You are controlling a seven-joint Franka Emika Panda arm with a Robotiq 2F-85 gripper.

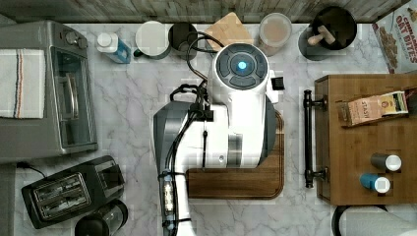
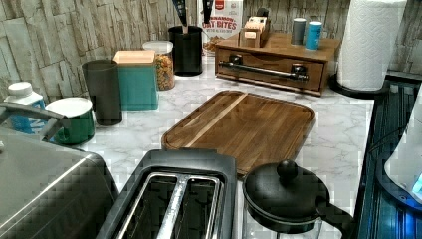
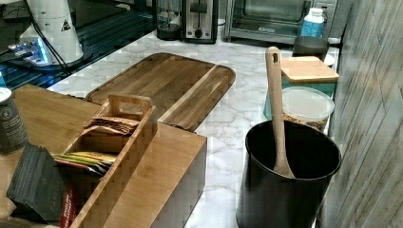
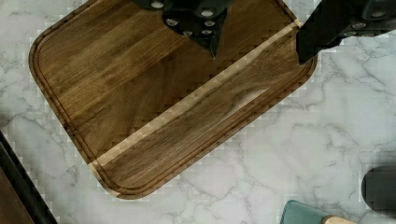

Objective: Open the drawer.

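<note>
The drawer [image 1: 322, 142] is the front of a medium-brown wooden box at the top view's right, and its long black bar handle [image 1: 308, 140] faces the cutting board. In the left view the drawer front [image 2: 259, 78] sits flush in the box, with the handle [image 2: 263, 69] across it. The box's top [image 3: 157, 180] fills the near part of the right view. My gripper [image 4: 259, 58] hangs open above the cutting board [image 4: 154, 93], with nothing between its fingers [image 4: 212, 32]. It is well apart from the handle. The white arm [image 1: 241, 113] stands over the board in the top view.
On the box stand a tea-bag caddy [image 1: 373, 108] and two small shakers [image 1: 386, 162]. A black utensil pot [image 1: 334, 32], jars and a teal canister [image 2: 137, 79] line the back wall. A toaster oven [image 1: 46, 91], toaster [image 1: 71, 189] and paper towel roll [image 2: 370, 42] stand around.
</note>
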